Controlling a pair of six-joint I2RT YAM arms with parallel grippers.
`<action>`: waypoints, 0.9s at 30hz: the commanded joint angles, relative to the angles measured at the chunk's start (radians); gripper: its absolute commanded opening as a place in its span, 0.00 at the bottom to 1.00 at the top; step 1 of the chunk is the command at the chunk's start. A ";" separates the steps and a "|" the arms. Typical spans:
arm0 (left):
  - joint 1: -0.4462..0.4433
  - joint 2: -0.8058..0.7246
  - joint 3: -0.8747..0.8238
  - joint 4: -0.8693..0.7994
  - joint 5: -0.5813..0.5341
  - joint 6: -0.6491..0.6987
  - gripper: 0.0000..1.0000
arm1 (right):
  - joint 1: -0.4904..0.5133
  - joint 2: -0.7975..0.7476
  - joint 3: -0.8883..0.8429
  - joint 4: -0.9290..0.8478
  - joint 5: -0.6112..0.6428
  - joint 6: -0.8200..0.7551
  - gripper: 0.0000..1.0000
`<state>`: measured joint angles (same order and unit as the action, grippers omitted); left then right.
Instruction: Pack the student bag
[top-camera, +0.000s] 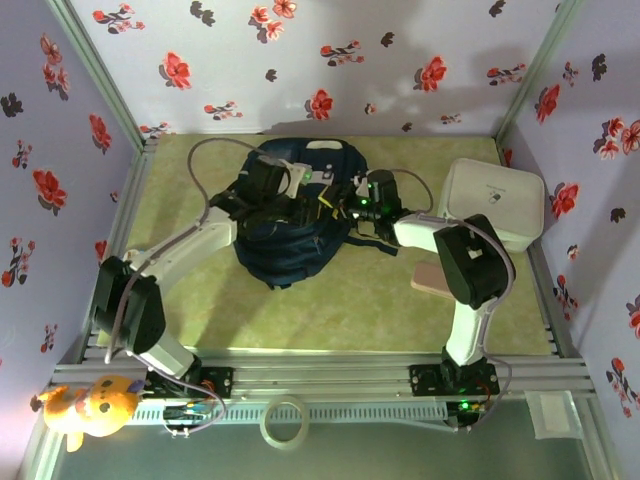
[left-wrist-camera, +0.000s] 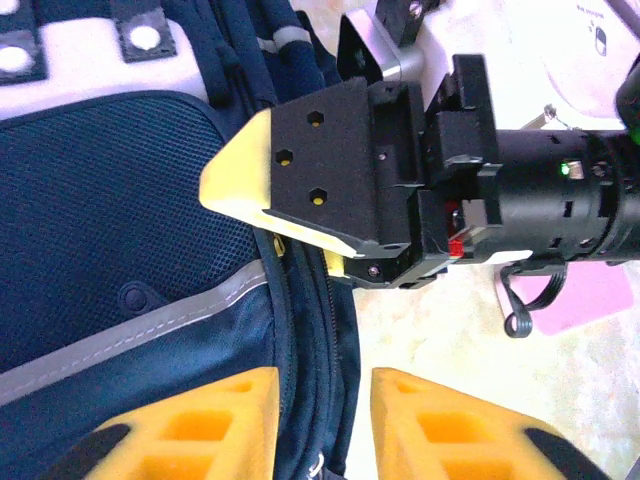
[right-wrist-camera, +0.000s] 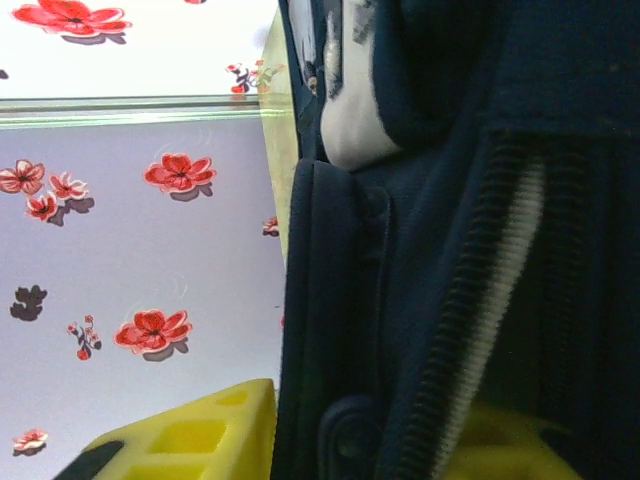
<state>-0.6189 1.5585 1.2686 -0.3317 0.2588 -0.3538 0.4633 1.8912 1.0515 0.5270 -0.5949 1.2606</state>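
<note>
In the top external view we are seeing the backpack (top-camera: 290, 250) lying flat at the middle of the far half of the table (top-camera: 380, 300). The left arm (top-camera: 190, 245) and right arm (top-camera: 470, 265) are both reaching over it and covering much of its upper part. A white box (top-camera: 495, 200) is sitting to the right of the backpack. A small dark mark is showing on its lid, too small for us to read. A flat pink piece (top-camera: 430, 278) is lying just beside the right arm's elbow. A yellow plush toy (top-camera: 88, 405) and a roll of tape (top-camera: 283, 420) are resting at the near edge by the arm bases.

In the left wrist view the left gripper (left-wrist-camera: 322, 420) is hanging released, its yellow fingers apart above the backpack's zip edge. The right gripper (left-wrist-camera: 290, 240) is blocking the middle of this view, with a green light glowing on its black body. A black cable loop (left-wrist-camera: 520, 300) is dangling beside it over the pink piece.

In the right wrist view a thick zipped fold of the backpack is filling the space between the yellow fingers. This gripper seems to us to be clamping that fold, though fabric is hiding one finger. A wall with red flowers (right-wrist-camera: 140, 250) is standing behind.
</note>
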 joint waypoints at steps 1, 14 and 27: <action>-0.009 -0.069 -0.045 -0.036 -0.085 -0.079 0.35 | 0.015 0.010 0.046 0.062 -0.016 0.002 0.27; -0.156 -0.115 -0.241 0.053 -0.216 -0.410 0.44 | 0.023 0.016 0.055 0.092 0.003 0.005 0.20; -0.186 -0.002 -0.239 0.145 -0.213 -0.498 0.35 | 0.031 0.016 0.051 0.103 0.000 0.015 0.19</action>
<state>-0.8013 1.5360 1.0290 -0.2325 0.0662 -0.8169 0.4782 1.9060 1.0611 0.5564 -0.5873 1.2682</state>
